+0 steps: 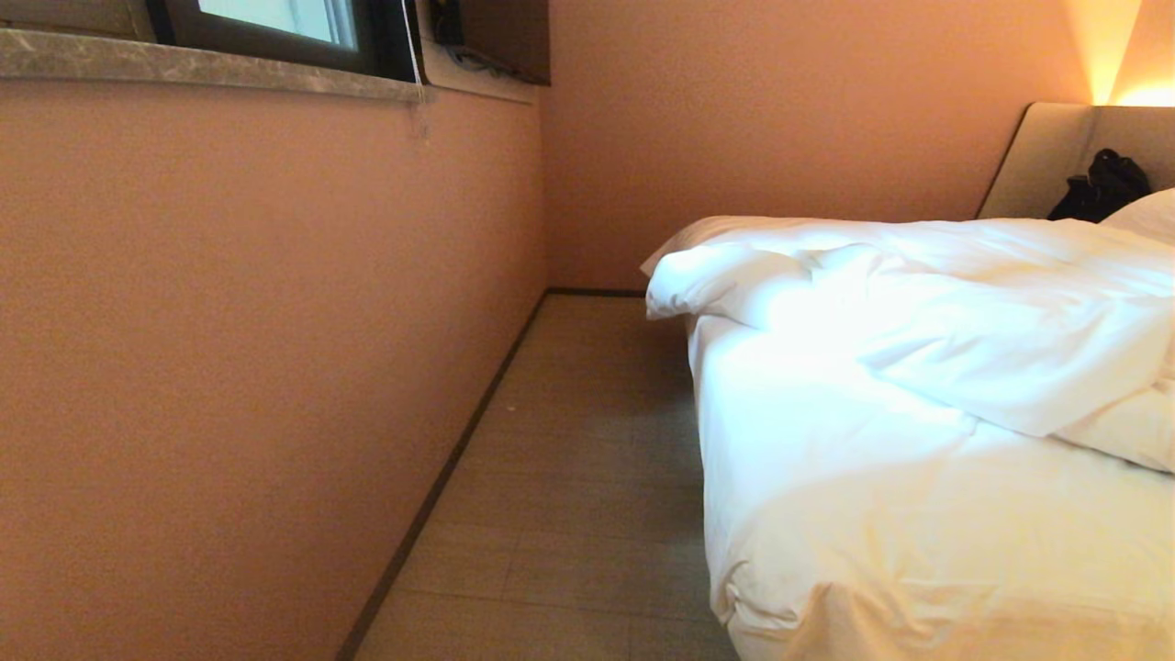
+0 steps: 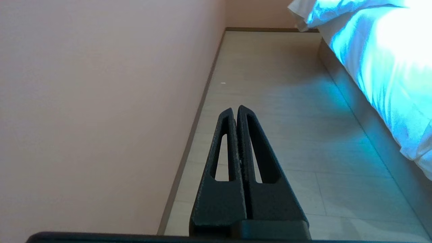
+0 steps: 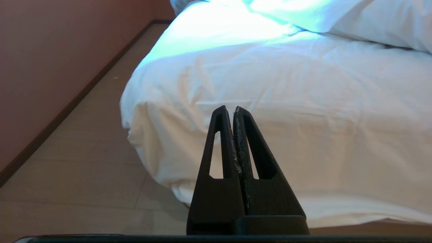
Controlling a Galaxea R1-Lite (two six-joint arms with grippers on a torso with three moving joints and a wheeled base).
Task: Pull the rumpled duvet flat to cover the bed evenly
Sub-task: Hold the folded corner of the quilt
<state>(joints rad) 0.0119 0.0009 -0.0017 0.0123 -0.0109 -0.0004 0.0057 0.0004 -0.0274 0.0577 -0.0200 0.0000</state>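
On bed: puffy white quilted duvet (image 1: 964,312) bunched toward the padded beige headboard (image 1: 1056,156) of the low white-sheeted bed (image 1: 872,514).
Grippers: left gripper (image 2: 235,108), right gripper (image 3: 228,108) both closed, empty (neither reaches fabric).
Risk: probably snagging the sheet instead of the duvet.
Views: only the head view shows the headboard; wrist views show the fingers.

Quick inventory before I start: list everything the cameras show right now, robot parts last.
puffy white quilted duvet: one, white, bunched toward the bed's head end
wide low bed: one, white sheet, right of the floor strip
beige padded headboard: one, far right
white pillow: one, by the headboard
black bag-like item: one, against the headboard
dark-framed window: one, upper left
left gripper: black fingers shut, above the floor
right gripper: black fingers shut, facing the bed's foot
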